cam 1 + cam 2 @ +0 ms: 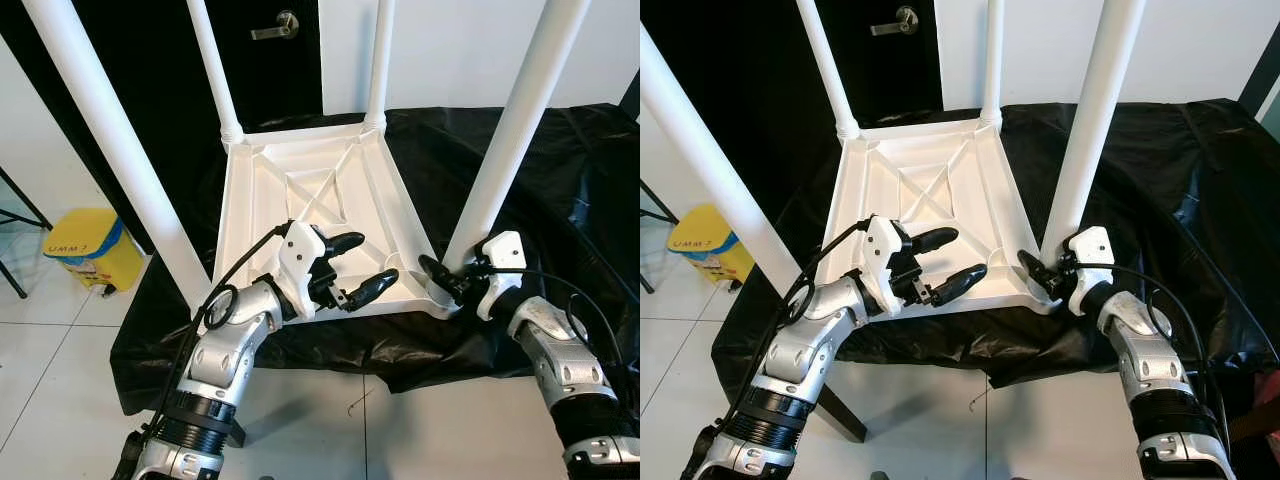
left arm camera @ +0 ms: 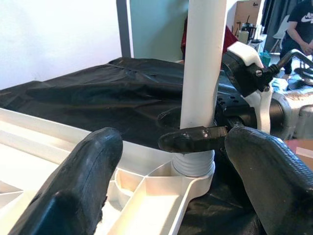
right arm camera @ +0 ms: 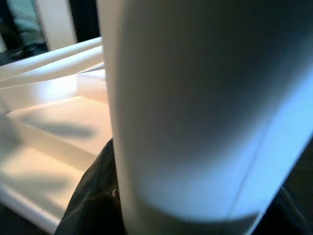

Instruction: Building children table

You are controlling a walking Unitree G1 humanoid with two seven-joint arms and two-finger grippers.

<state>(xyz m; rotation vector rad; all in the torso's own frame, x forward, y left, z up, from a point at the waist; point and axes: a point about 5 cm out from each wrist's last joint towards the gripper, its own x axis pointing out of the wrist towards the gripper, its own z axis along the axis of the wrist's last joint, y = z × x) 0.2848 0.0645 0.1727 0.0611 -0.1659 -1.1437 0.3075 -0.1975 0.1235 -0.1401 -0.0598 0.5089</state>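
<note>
Item: white plastic children's table top (image 1: 310, 205), lying underside up on a black cloth (image 1: 560, 190) so its ribbed frame and corner sockets face me. All four white legs stand up out of the corners.

Item: near-right table leg (image 1: 510, 130), seated in its corner socket (image 2: 193, 169), threaded collar visible just above the socket in my left wrist view.

Item: my right gripper (image 1: 440, 275), down at the foot of that leg, fingers closed around it just above the socket. I judge this hold is for turning the leg tight or steadying it, low down where it meets the top.

Item: my left gripper (image 1: 350, 265), hovering over the near edge of the top, fingers apart and empty, facing the same corner. Probably placed to brace the top or take over the leg.

Item: yellow bin (image 1: 92, 245) on the tiled floor, well apart to my left.

Item: black door with a lever handle (image 1: 277, 27), behind the table.
</note>
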